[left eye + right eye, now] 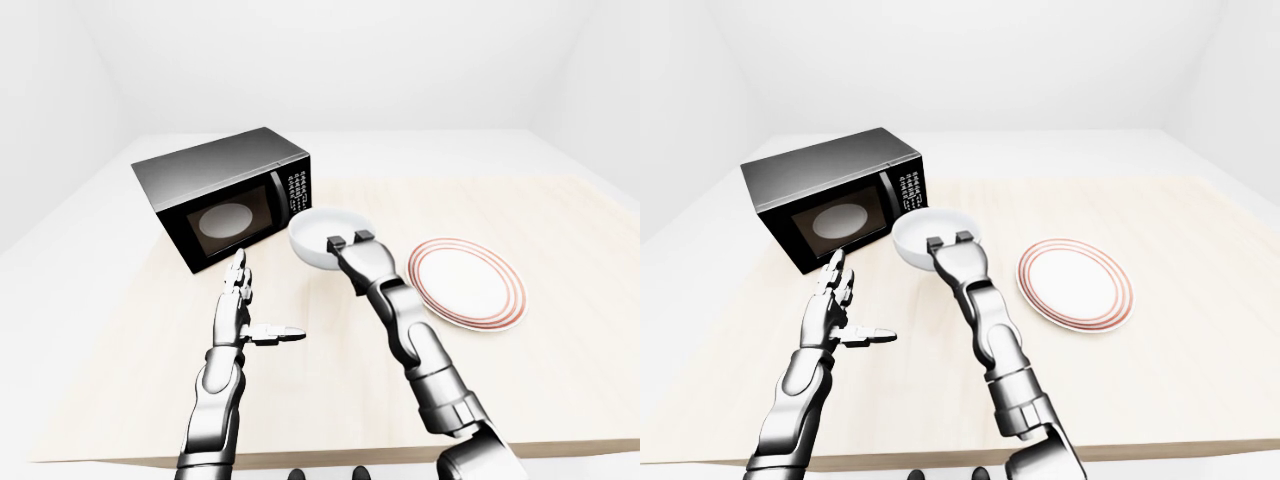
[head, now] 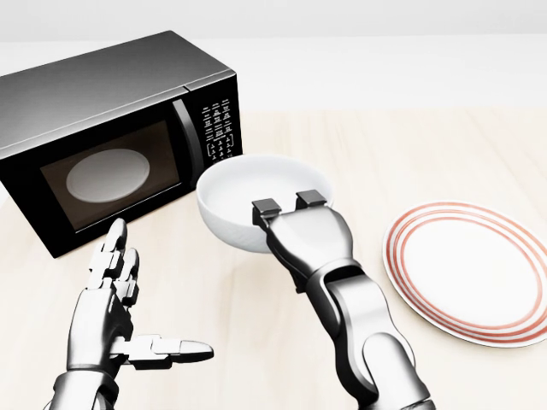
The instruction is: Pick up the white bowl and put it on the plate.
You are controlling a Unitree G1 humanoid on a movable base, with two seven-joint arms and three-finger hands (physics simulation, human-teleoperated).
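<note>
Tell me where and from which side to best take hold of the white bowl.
Grip the white bowl by its thin open rim on the side toward the head view's bottom, pinching the wall as the right robot hand does now. The microwave crowds its left side.

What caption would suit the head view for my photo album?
Silver right hand grips the round white bowl beside a black microwave, the red-ringed white plate waiting on the pale wooden table.

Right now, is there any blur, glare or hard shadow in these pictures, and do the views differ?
Head view: sharp all over, even light, no glare; the bowl in the right hand casts no clear shadow on the table. Eye views: equally sharp but wider, and pale walls wash out the top; the microwave door shows a pale oval.
</note>
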